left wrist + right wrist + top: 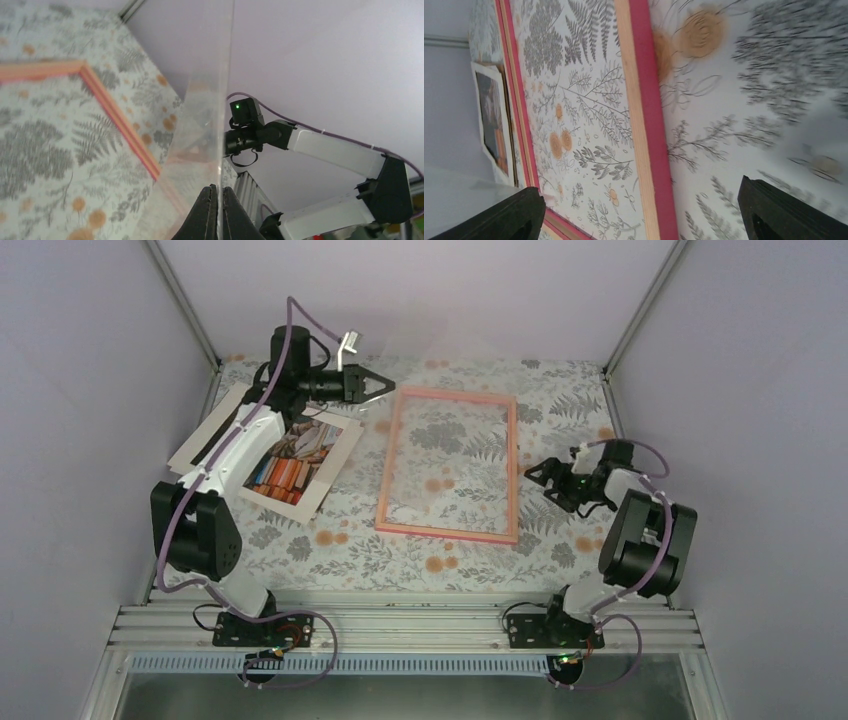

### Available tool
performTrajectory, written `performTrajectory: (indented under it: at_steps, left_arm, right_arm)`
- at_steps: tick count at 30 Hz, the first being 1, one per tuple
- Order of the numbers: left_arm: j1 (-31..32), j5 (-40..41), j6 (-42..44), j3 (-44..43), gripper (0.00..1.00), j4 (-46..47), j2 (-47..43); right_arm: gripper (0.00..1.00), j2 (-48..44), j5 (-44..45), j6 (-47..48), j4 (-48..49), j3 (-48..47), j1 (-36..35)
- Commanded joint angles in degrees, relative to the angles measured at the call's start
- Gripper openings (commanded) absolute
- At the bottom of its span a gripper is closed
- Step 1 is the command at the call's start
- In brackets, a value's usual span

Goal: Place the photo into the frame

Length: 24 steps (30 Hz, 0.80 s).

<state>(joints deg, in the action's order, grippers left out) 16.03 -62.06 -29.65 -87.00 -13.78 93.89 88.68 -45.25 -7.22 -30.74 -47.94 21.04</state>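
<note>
Plainly, the thin pink frame (455,392) lies flat, with the photo (295,475) half under the left arm (245,440). The left claw (217,190) pinches a faint clear sheet (202,130); the right claw (540,482) gapes empty.

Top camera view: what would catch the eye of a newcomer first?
The bright pink frame lies flat mid-table on the flowered cloth. Left of it lies the book photo. Beyond the photo's far corner, the left gripper is shut on a clear sheet. The right gripper hovers open by the frame's right rail.
</note>
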Motion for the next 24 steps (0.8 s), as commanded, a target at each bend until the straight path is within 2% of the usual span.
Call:
performTrajectory:
  at_steps: [1, 6, 12, 17, 24]
  left_arm:
    - [-1.8, -3.4, -10.9, 5.5, 0.02, 10.8, -3.3]
    - [-2.6, -3.0, -12.9, 7.9, 0.02, 11.1, -4.9]
    - [-3.0, -3.8, -16.2, 8.3, 0.02, 15.2, -4.4]
    - [-3.3, -7.1, -20.5, 8.6, 0.02, 23.0, -4.6]
    - [-4.8, -14.3, -28.3, 7.5, 0.03, 37.4, -3.0]
  right_arm:
    - [0.96, 5.1, -5.5, -3.9, 8.1, 1.1, -4.5]
    - [0.96, 13.2, -8.7, -6.1, 11.1, 1.1, -8.0]
    - [0.97, 13.5, -16.1, -8.7, 13.5, 0.4, -12.4]
    - [0.98, 6.5, -22.1, 0.3, 8.5, -6.6, -12.2]
    - [1.0, -11.1, -28.9, -7.9, 23.1, -4.4, -12.7]
